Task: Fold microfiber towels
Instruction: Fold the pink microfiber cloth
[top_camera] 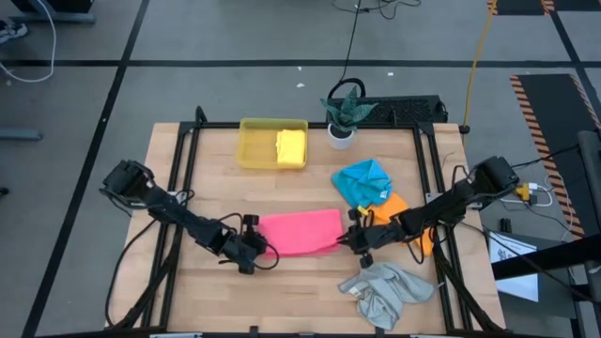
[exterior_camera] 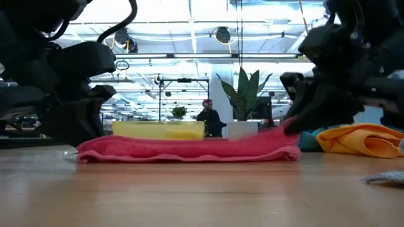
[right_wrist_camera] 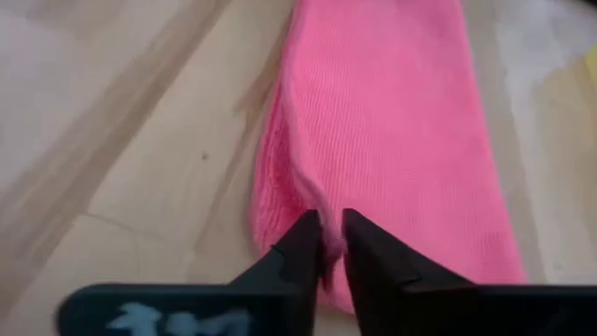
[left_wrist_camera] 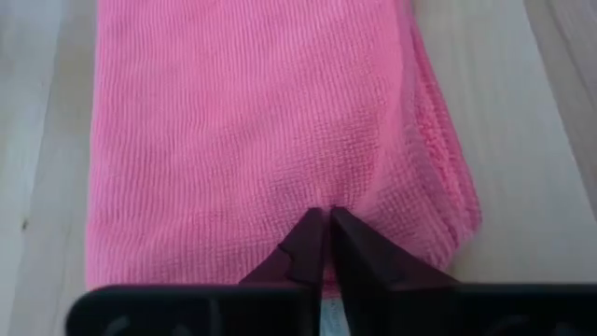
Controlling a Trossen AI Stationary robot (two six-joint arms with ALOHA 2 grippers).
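pink towel (top_camera: 300,231) lies flat on worktop (top_camera: 291,291), long way between both grippers | left gripper (left_wrist_camera: 326,224) pinches one short end | right gripper (right_wrist_camera: 328,233) pinches the other | both equally close

left arm reaches in from the table's left edge, angled toward the near centre, wrist low over the table. left gripper (top_camera: 266,246) sits at the left end of the pink towel (top_camera: 302,231), fingers nearly together, pinching its edge. right arm extends from the right edge toward centre, likewise low. right gripper (top_camera: 349,239) sits at the towel's right end, fingers narrowly parted around a fold of cloth.
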